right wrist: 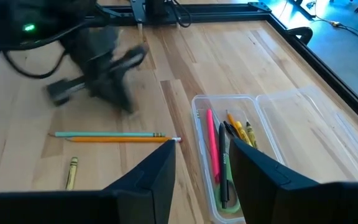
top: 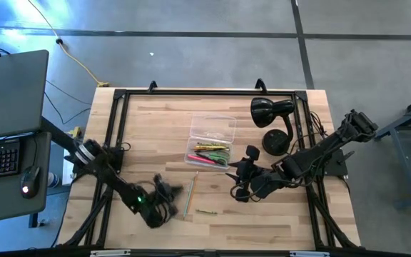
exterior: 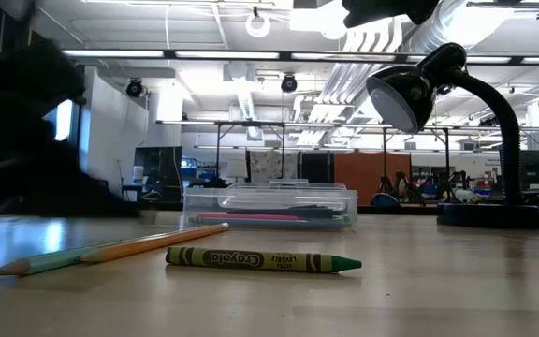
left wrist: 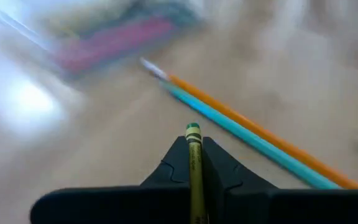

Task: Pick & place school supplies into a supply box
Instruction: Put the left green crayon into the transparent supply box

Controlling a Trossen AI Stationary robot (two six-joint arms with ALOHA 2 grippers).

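Green crayon (exterior: 262, 259) lying flat on the wooden table (exterior: 457, 281), nearest the camera, label legible, tip pointing toward the lamp side. Beyond the crayon and to its left, two pencils side by side and touching: one orange (exterior: 152, 243), one pale green (exterior: 59, 258), both angled back toward the box. Clear supply box (exterior: 269, 206) farther back than the crayon, resting on the table, a pink-red item and dark items visible through its wall. Black desk lamp (exterior: 457, 94) well right of the crayon, base level with the box, shade bent down. Dark blurred arm mass (exterior: 26, 140) left of the crayon; fingers not discernible.
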